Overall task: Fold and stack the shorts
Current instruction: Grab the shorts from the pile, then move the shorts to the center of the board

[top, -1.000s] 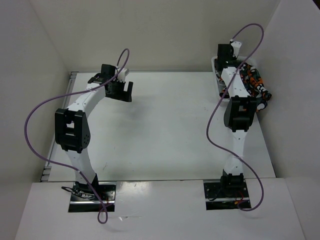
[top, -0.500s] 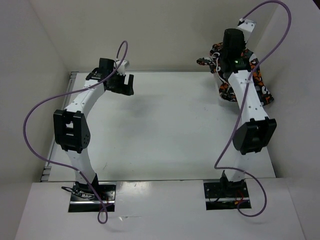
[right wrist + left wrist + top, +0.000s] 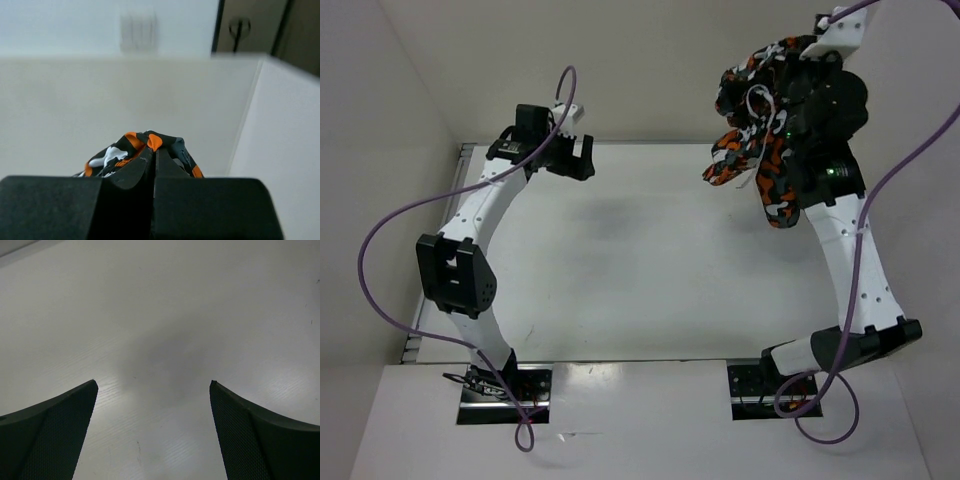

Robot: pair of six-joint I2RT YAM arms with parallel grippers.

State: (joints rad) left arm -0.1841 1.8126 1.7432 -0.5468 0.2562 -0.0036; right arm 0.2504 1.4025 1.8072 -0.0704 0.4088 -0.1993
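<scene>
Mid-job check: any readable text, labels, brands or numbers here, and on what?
None can be read.
The shorts, pinched in the right gripper, carry only blotch print, no lettering.
The left gripper shows no markings.
The wall plate in the right wrist view is too blurred to tell.

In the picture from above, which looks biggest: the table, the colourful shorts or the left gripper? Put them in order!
1. the table, by far the largest
2. the shorts, held up nearer the camera, so they may look bigger than they are
3. the left gripper, the smallest
</scene>
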